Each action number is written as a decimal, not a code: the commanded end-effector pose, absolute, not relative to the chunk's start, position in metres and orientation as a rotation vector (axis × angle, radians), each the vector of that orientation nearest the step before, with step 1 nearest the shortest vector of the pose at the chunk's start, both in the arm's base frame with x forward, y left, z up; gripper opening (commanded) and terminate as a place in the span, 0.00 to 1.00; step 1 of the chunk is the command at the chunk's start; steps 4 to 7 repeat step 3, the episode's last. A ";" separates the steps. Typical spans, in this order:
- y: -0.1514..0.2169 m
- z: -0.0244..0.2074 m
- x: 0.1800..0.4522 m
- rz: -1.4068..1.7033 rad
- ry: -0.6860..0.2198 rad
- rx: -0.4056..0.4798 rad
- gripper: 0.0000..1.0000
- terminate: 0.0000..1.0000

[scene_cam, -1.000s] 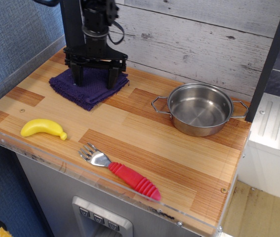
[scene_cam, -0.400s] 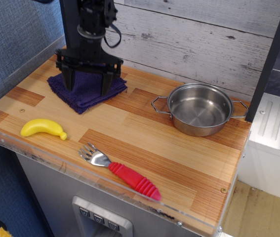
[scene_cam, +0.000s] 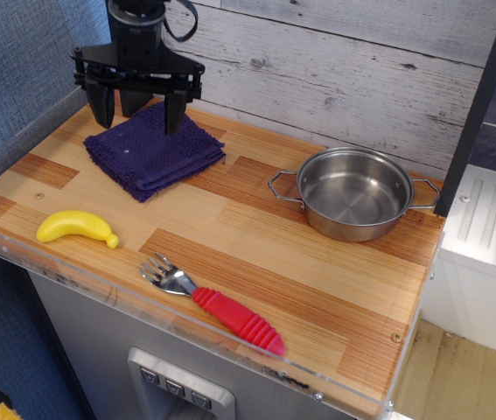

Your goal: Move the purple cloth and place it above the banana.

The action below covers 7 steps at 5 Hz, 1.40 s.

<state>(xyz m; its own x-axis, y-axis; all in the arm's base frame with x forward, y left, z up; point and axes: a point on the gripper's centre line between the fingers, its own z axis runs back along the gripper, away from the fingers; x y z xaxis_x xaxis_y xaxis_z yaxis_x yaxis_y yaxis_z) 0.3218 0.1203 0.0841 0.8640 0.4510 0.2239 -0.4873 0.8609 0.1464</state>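
Observation:
The purple cloth (scene_cam: 153,152) lies flat and folded on the wooden table at the back left. The yellow banana (scene_cam: 76,227) lies near the front left edge, below the cloth in the view. My gripper (scene_cam: 136,112) hangs open above the cloth's back edge, its two black fingers spread wide and lifted clear of the cloth. It holds nothing.
A steel pan (scene_cam: 352,192) with two handles stands at the right. A fork with a red handle (scene_cam: 214,305) lies near the front edge. A wooden plank wall (scene_cam: 344,61) rises behind the table and a blue wall (scene_cam: 20,61) at the left.
My gripper has risen off the cloth and drifted left and back. The cloth has slid slightly left and stays on the table.

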 end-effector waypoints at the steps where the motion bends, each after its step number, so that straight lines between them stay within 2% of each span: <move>1: 0.118 0.114 0.316 0.490 -0.268 0.203 1.00 0.00; 2: 0.118 0.114 0.316 0.490 -0.268 0.203 1.00 0.00; 3: 0.118 0.114 0.316 0.490 -0.268 0.203 1.00 1.00; 7: 0.118 0.114 0.316 0.490 -0.268 0.203 1.00 1.00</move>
